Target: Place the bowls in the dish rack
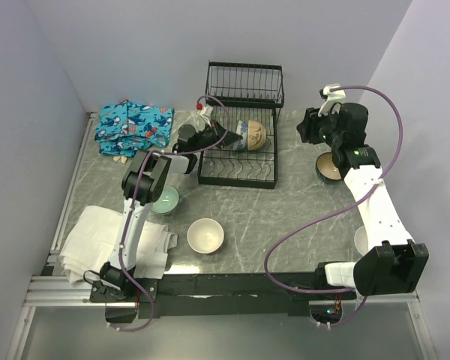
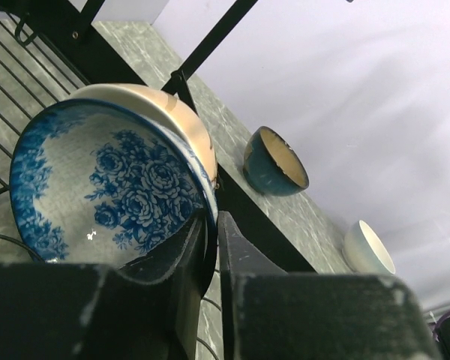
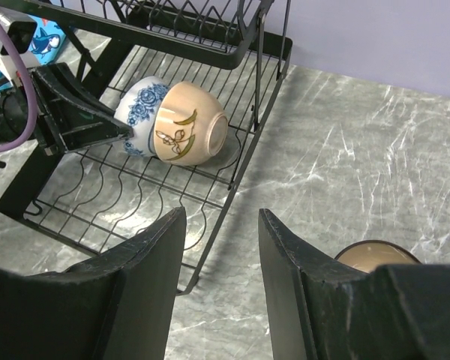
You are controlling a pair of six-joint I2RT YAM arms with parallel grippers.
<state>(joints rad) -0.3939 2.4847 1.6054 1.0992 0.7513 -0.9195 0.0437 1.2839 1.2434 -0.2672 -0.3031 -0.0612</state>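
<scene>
The black wire dish rack stands at the back middle of the table. Two bowls lie on their sides in it: a blue-and-white patterned bowl and, nested behind it, a cream bowl with a leaf motif. My left gripper is shut on the blue-and-white bowl's rim, one finger inside and one outside. My right gripper hangs open over the table just right of the rack, holding nothing. On the table sit a pale green bowl, a cream-white bowl and a dark bowl under the right arm.
A blue patterned cloth lies at the back left and a white towel at the front left. Another white bowl sits at the right, half hidden by the right arm. Walls close the table on three sides.
</scene>
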